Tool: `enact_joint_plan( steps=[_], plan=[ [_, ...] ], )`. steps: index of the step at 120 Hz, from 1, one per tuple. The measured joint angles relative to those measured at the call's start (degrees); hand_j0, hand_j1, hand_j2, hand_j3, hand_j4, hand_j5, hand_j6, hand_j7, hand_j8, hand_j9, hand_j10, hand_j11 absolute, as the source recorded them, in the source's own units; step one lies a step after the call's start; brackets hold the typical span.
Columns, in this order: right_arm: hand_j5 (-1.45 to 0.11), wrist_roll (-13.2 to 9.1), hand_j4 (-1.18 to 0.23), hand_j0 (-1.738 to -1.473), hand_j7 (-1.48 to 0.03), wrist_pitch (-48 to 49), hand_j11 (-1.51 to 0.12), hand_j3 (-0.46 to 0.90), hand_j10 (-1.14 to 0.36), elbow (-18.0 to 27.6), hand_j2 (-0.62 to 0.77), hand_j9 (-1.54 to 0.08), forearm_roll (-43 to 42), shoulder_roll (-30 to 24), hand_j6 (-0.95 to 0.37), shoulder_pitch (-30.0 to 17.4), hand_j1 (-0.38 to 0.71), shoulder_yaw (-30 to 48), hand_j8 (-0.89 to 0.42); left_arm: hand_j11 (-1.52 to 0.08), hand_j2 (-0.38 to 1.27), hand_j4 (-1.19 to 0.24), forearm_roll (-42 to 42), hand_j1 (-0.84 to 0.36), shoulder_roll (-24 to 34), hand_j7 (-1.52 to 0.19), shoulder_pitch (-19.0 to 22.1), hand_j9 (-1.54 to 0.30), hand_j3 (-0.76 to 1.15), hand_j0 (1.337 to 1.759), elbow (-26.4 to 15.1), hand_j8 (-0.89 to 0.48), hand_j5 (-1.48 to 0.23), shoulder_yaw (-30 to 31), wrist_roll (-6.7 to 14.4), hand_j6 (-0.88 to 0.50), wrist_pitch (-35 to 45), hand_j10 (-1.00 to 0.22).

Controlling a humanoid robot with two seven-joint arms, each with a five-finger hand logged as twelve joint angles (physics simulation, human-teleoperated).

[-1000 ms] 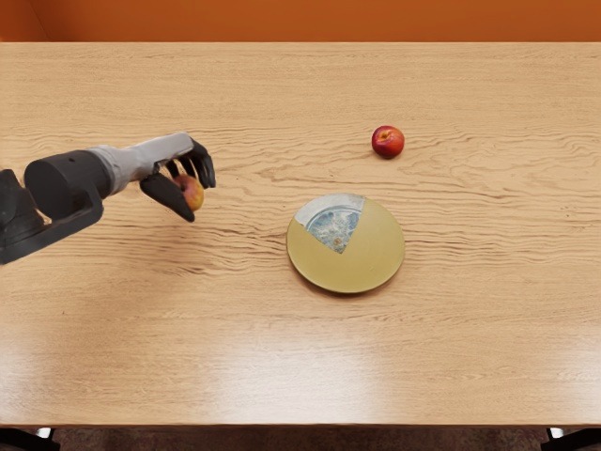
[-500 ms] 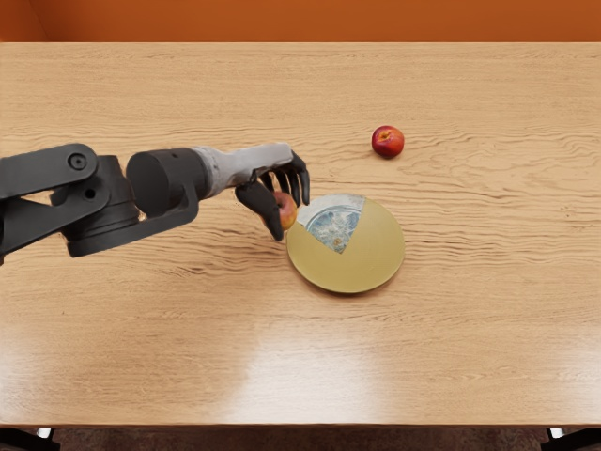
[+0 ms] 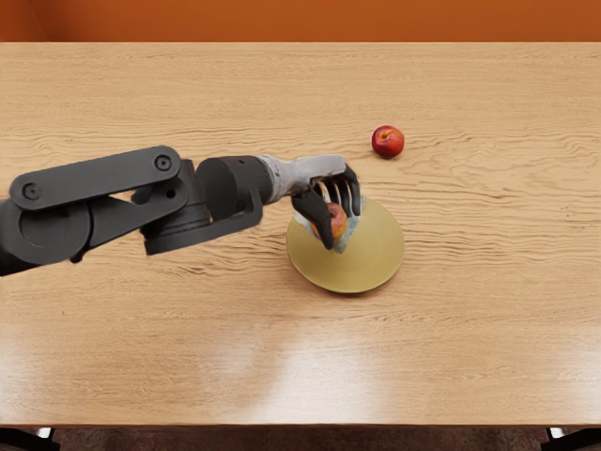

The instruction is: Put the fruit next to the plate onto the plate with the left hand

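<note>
My left hand (image 3: 333, 211) reaches in from the left and is over the far-left part of the round yellow plate (image 3: 371, 263). Its dark fingers are curled around a small orange-red fruit (image 3: 337, 220), which is held above the plate's patterned patch. A second fruit, a red apple-like one (image 3: 387, 141), lies on the table behind the plate, apart from it. The right arm does not show.
The wooden table (image 3: 470, 329) spreads wide on all sides of the plate. My left forearm and elbow (image 3: 113, 202) stretch across the left half of the table. An orange wall runs behind the far edge.
The left hand has carried the orange-red fruit rightward from the left part of the table to over the plate. The red fruit behind the plate has stayed put.
</note>
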Motion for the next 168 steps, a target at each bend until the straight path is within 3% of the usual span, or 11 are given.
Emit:
enact_joint_plan(
  steps=[27,46,67,92,114,124,130,150,156,168],
  plan=[
    [0.00,0.0,0.00,-1.658,0.00,0.0,0.00,0.00,0.00,0.0,0.00,0.00,0.0,0.0,0.00,0.0,-0.35,0.0,0.00,-0.97,0.72,-0.72,0.3,-0.44,-3.4,-0.98,0.4,-0.97,0.00,1.655,5.9,-0.44,-0.98,0.4,0.0,-0.61,-0.6,-0.56],
    [0.00,0.0,0.00,-1.658,0.00,0.0,0.00,0.00,0.00,0.0,0.00,0.00,0.0,0.0,0.00,0.0,-0.35,0.0,0.00,-0.96,0.65,-0.72,0.6,-0.40,-4.7,-0.97,0.5,-0.96,0.00,1.656,8.5,-0.45,-0.96,0.7,0.0,-0.62,-0.6,-0.57],
    [0.00,0.0,0.00,-1.658,0.00,0.0,0.00,0.00,0.00,0.0,0.00,0.00,0.0,0.0,0.00,0.0,-0.35,0.0,0.00,-0.68,0.33,-0.52,0.4,-0.22,-5.9,-0.68,0.5,-0.68,0.00,1.657,9.4,-0.40,-0.68,0.1,0.0,-0.48,0.1,-0.46],
    [0.00,0.0,0.00,-1.658,0.00,0.0,0.00,0.00,0.00,0.0,0.00,0.00,0.0,0.0,0.00,0.1,-0.35,0.0,0.00,-0.46,0.15,-0.35,-0.8,-0.05,-4.8,-0.46,0.7,-0.46,0.00,1.658,8.7,-0.31,-0.46,-0.7,0.0,-0.34,0.4,-0.33],
    [0.00,0.0,0.00,-1.658,0.00,0.0,0.00,0.00,0.00,0.0,0.00,0.00,0.0,0.0,0.00,0.1,-0.35,0.0,0.00,-0.28,0.08,-0.21,-10.9,0.10,6.7,-0.28,0.8,-0.28,0.00,1.658,1.1,-0.20,-0.28,-1.4,0.0,-0.21,0.1,-0.20],
    [0.00,0.0,0.00,-1.658,0.00,0.0,0.00,0.00,0.00,0.0,0.00,0.00,0.1,0.0,0.00,0.1,-0.35,0.1,0.00,-0.21,0.05,-0.16,-15.8,0.16,11.4,-0.21,5.7,-0.21,0.00,1.658,-2.4,-0.15,-0.21,-2.0,0.0,-0.16,-2.2,-0.15],
    [0.00,0.0,0.00,-1.658,0.00,0.0,0.00,0.00,0.00,0.0,0.00,0.00,0.2,0.0,0.00,0.0,-0.35,0.1,0.00,-0.18,0.05,-0.14,-20.2,0.19,16.5,-0.18,9.1,-0.18,0.00,1.658,-3.6,-0.13,-0.18,-4.3,0.0,-0.14,-6.4,-0.13],
    [0.00,0.0,0.00,-1.658,0.00,0.1,0.00,0.00,0.00,0.0,0.00,0.00,0.4,0.0,0.00,-0.1,-0.35,0.2,0.00,-0.12,0.03,-0.09,-43.2,0.24,34.1,-0.12,10.4,-0.12,0.00,1.658,-5.1,-0.09,-0.12,-10.0,0.0,-0.09,-25.3,-0.09],
    [0.00,0.0,0.00,-1.658,0.00,0.1,0.00,0.00,0.00,0.1,0.00,0.00,0.4,0.0,0.00,-0.2,-0.35,0.2,0.00,-0.11,0.02,-0.08,-50.4,0.25,41.0,-0.11,12.1,-0.11,0.00,1.658,-5.2,-0.08,-0.11,-10.8,0.0,-0.08,-28.5,-0.08],
    [0.00,0.0,0.00,-1.658,0.00,0.1,0.00,0.00,0.00,0.2,0.00,0.00,0.5,0.0,0.00,-0.2,-0.35,0.2,0.00,-0.08,0.02,-0.06,-57.6,0.28,47.8,-0.08,12.2,-0.08,0.00,1.658,-4.9,-0.06,-0.08,-11.6,0.0,-0.06,-31.7,-0.06]
  ],
)
